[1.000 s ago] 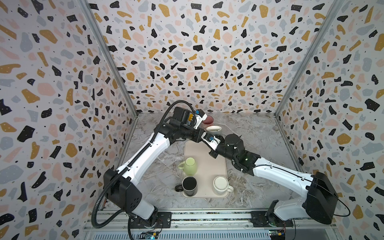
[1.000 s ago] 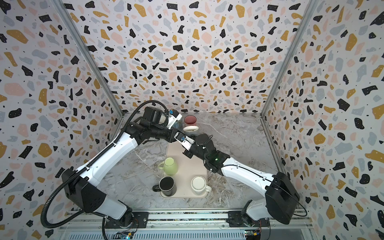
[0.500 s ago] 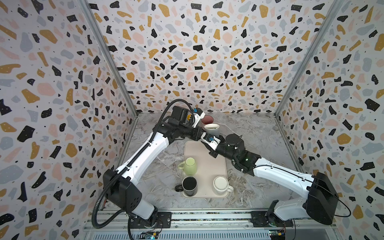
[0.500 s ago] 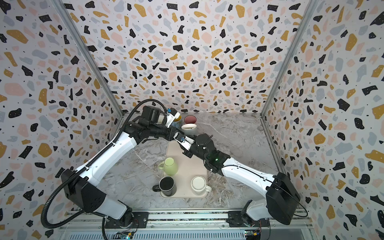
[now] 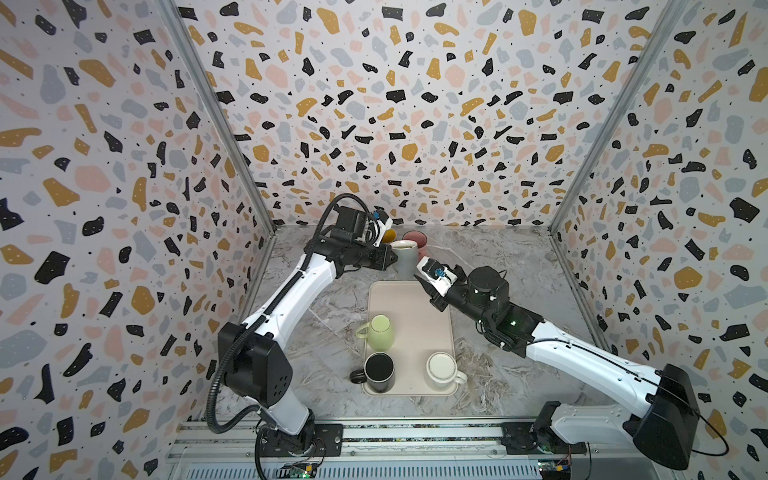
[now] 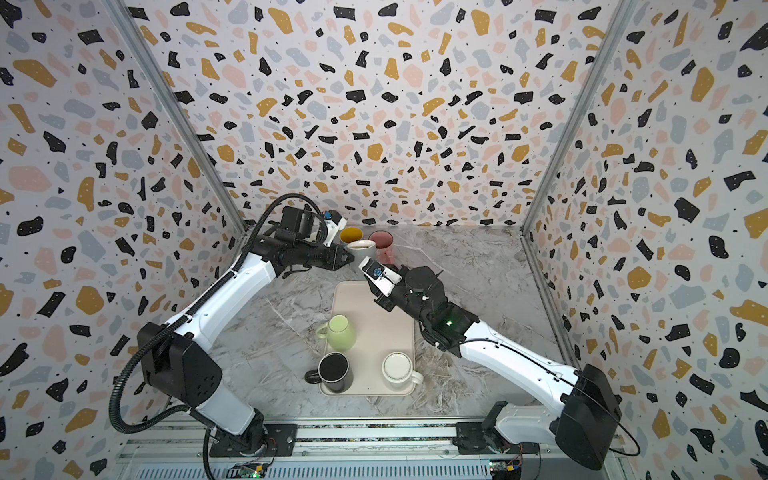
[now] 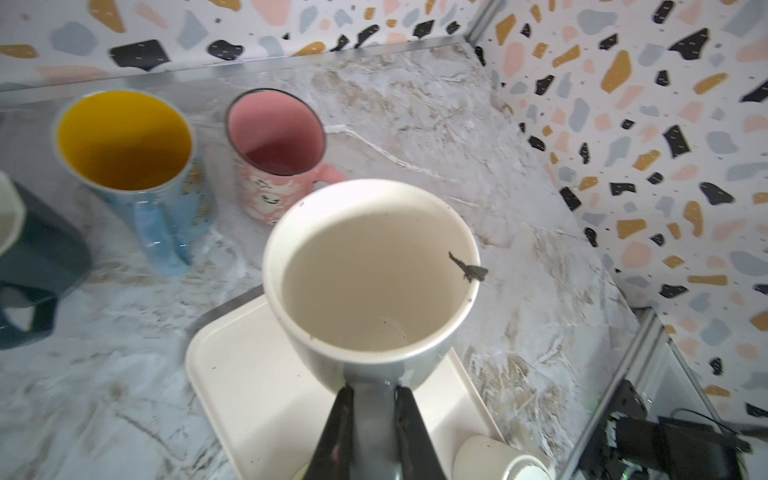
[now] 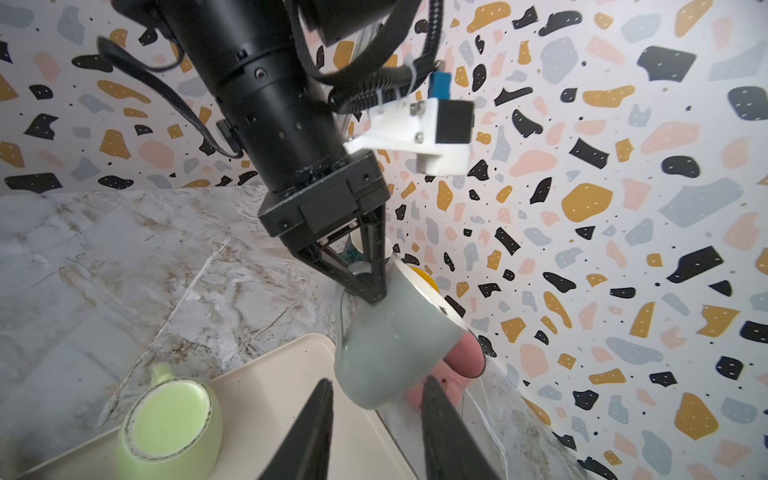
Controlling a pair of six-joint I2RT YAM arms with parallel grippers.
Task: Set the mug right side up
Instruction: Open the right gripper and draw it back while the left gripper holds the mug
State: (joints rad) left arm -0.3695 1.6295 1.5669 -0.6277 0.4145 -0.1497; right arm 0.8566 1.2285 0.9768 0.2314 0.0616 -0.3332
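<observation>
— Grey ceramic mug: where is it?
— Your left gripper is clenched on its handle. It holds the mug mouth up, slightly tilted, above the far edge of the beige plastic tray.
— And your right gripper?
— Released: its jaws stand spread just beside the mug's base. Whether they touch it cannot be told.
</observation>
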